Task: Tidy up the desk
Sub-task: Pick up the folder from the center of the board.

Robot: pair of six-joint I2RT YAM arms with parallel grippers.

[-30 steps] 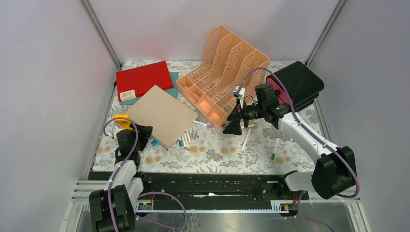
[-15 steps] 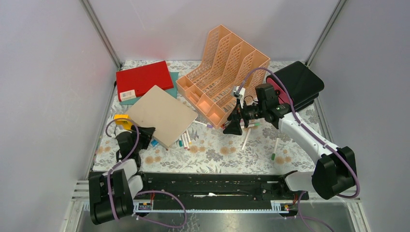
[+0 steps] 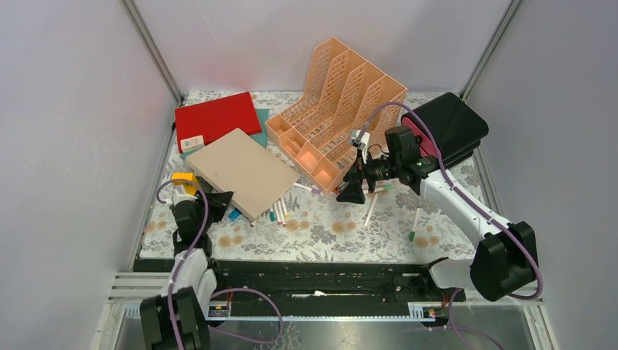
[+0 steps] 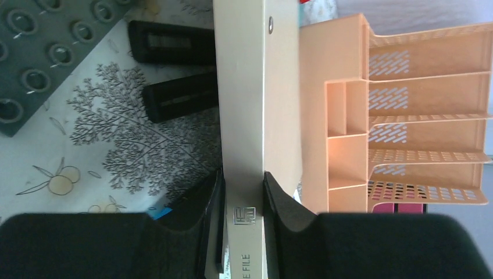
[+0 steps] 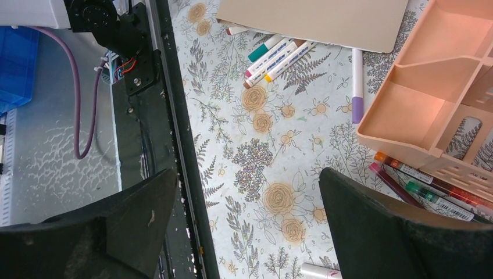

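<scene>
Two grippers: left gripper (image 4: 243, 192) clamps the beige file (image 4: 244, 87) by its edge, seemingly to lift it; right gripper (image 5: 247, 197) hangs splayed, empty, above the desk (image 5: 256, 157).

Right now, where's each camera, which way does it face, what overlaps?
Top external: above and behind the arm bases, looking down over the desk; both arms show, left end effector at the folder, right end effector near the rack.
Left wrist: on that wrist, looking along the folder's edge toward the rack; its fingers clamp that edge.
Right wrist: on that wrist, looking down at markers and the rack's corner; its open fingers show at the bottom.
Shared: folder and rack appear in all three.
</scene>
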